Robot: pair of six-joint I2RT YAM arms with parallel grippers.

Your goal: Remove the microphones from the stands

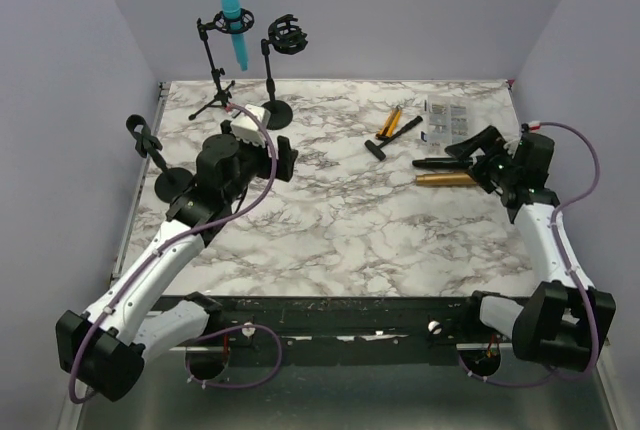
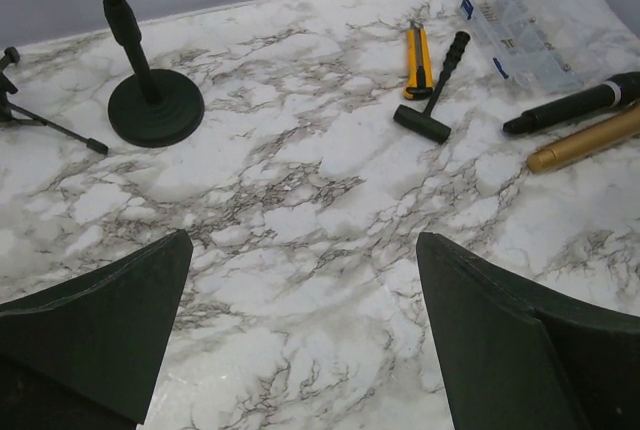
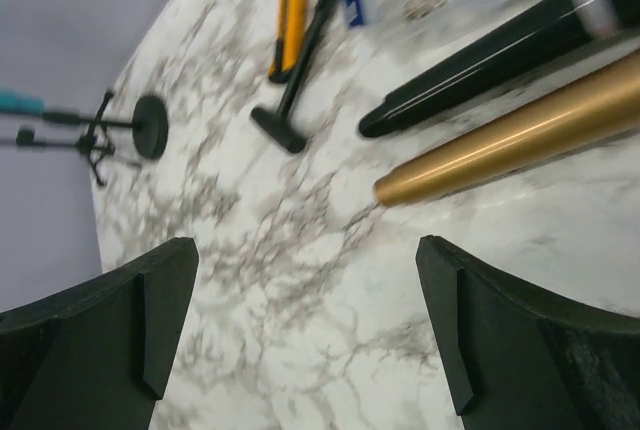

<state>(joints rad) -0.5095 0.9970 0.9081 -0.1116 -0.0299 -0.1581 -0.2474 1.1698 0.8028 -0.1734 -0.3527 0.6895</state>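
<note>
Top external view is showing the blue microphone (image 1: pixel 234 28) sitting clipped in the tripod stand (image 1: pixel 214 90) at the far left corner of the counter (image 1: pixel 340 230), so the removal is not yet begun. The clip is gripping it partway down the body, which is why it is hanging at a slant, thick end up, rather than standing straight. Just beside it, a round-base stand (image 1: pixel 276 110) is carrying an empty shock mount (image 1: pixel 288 35), and a third stand (image 1: pixel 152 145) is standing at the left edge.

Left wrist view is showing the left tool (image 2: pixel 302 250) with its jaws spread wide and nothing between them, only bare marble. It is hovering near the round base, below the microphone and well short of it. The right tool (image 3: pixel 305 245) is sitting low at the far right, likewise wide open and holding nothing. Its camera is looking across a black microphone (image 3: pixel 480 60) and a gold microphone (image 3: pixel 520 140) lying loose side by side (neither is on a stand, so they are probably not the target). A hammer (image 1: pixel 385 140), a yellow knife (image 1: pixel 392 118) and a clear parts box (image 1: pixel 447 118) are lying on the right half of the counter, near those two microphones.

Being nearer, the left arm is looking like the one to reach up and close on the blue body. Whether the clip is sprung or screwed I cannot tell; it is showing too small.
</note>
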